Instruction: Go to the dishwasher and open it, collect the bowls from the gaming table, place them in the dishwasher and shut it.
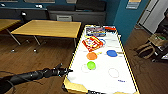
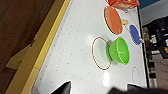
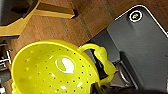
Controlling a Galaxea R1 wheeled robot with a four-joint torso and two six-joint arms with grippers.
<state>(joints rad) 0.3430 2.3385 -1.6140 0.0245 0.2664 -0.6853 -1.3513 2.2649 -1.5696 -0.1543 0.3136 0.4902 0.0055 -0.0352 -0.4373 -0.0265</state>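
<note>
On the white worktop (image 1: 105, 80) the green bowl (image 1: 91, 65) sits near the left end effector (image 1: 65, 71), fingers apart; collection step; next move requires closing on its rim; right end effector clamps a yellow bowl (image 3: 52, 70).

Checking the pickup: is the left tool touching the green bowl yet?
Apart. In the head view the left tool sits at the table's edge, with bare white tabletop between it and the green bowl.

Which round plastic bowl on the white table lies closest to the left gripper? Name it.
The bright green plastic bowl, beside a red ring. The orange bowl and blue bowl lie farther up the white-topped table from the left gripper.
</note>
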